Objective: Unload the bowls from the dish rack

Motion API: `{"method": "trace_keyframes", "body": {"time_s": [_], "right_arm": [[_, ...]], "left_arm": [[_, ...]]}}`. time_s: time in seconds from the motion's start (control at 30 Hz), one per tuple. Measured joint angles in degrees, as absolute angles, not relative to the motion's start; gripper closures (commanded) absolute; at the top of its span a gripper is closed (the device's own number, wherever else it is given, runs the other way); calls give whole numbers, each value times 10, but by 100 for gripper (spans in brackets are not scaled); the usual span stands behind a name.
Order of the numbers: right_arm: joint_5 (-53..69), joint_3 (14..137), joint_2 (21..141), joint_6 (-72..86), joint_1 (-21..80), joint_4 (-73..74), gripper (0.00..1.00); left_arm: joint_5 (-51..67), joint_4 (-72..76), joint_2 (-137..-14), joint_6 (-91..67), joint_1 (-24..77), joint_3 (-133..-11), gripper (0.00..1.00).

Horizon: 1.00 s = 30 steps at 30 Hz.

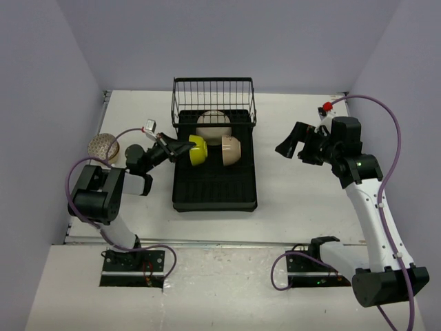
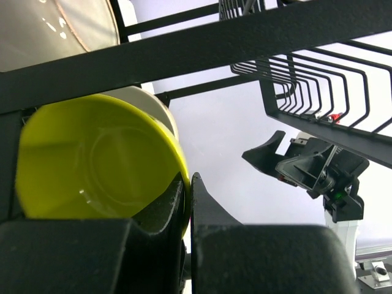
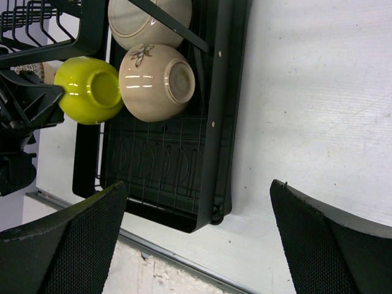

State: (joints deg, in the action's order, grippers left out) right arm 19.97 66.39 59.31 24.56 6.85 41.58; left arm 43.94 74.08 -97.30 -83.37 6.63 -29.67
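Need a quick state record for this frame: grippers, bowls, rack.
left gripper: shut on the rim of the lime-yellow bowl
right gripper: open, holding nothing, right of the dish rack
in rack: lime-yellow bowl, on its side; beige flowered bowl beside it; larger cream bowl behind them, by the wire basket
out of rack: net-pattern bowl, on the table, left of the rack

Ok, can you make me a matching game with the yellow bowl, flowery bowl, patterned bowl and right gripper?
1 yellow bowl
2 flowery bowl
3 patterned bowl
4 right gripper

A on the table, left of the rack
B open, holding nothing
C in the rack, no gripper on it
D pinched by the left gripper

Pairs: 1-D, 2-C, 3-A, 4-B
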Motion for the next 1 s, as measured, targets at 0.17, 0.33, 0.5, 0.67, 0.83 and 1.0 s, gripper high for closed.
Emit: {"method": "trace_keyframes", "body": {"time_s": [0.17,0.33,0.5,0.67,0.83,1.0], "right_arm": [[200,664,593,246,69,416,1],[200,664,593,246,69,416,1],[200,664,593,246,69,416,1],[201,664,592,247,69,416,1],[205,663,588,251,69,415,1],[205,662,575,250,69,416,1]], "left_arm": [[440,741,-969,-833,66,-297,100],[439,741,-968,-834,66,-293,100],[440,739,-943,-833,66,-279,100],[445,737,-853,-812,66,-261,100],[448,682,-737,-773,63,-258,100],[449,534,-627,-713,38,-255,100]]}}
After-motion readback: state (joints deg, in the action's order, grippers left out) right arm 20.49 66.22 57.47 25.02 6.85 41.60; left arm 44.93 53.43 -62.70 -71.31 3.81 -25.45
